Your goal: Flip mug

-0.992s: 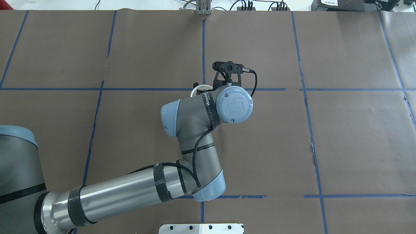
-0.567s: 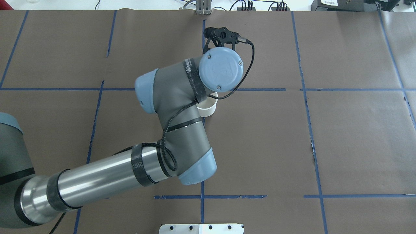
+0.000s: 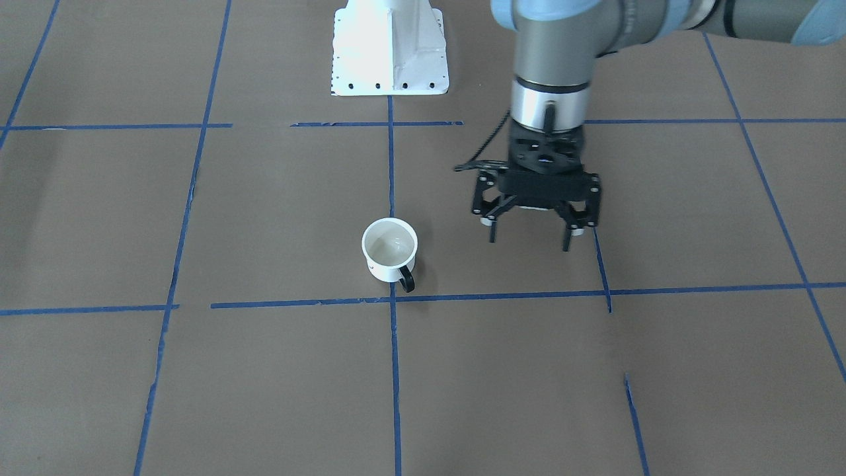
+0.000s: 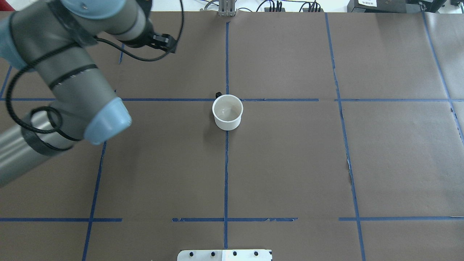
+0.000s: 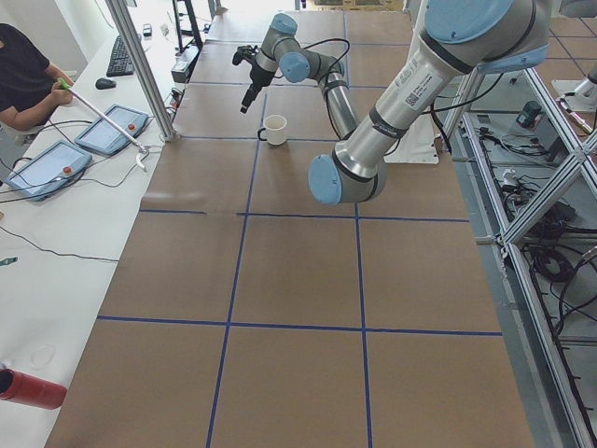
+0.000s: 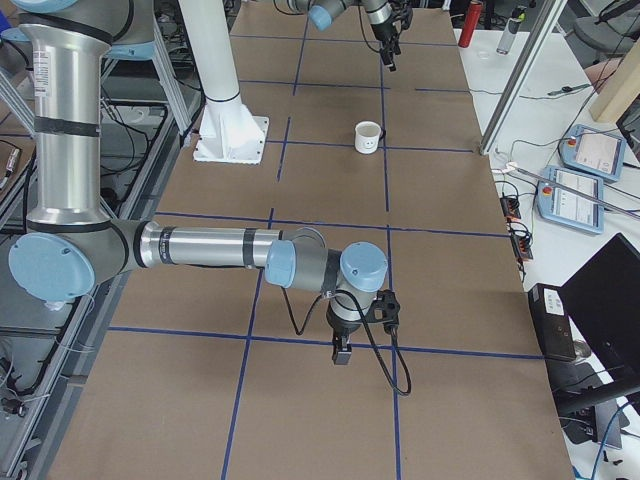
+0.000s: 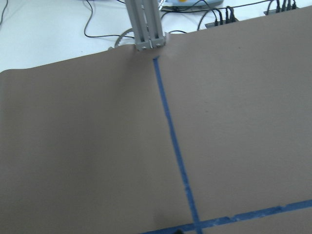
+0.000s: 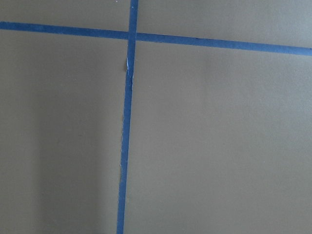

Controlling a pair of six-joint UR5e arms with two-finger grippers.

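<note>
One mug [image 4: 227, 112] upright, mouth up, on the brown worktop [image 4: 290, 163] at a crossing of blue tape lines [image 4: 226, 174], its single black handle [image 3: 406, 281] turned away from the robot. Two arms: left arm [image 4: 72, 79] with jaws spread wide, empty, hanging above the worktop apart from the mug; right arm [image 6: 200, 245] well apart, shown only from the side, cannot tell how its jaws stand.

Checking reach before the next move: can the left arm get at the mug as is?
Probably yes. The mug stands upright, alone on the brown paper; the left gripper hangs open beside it, pointing down, with nothing between them. Its handle points away from the robot.
</note>
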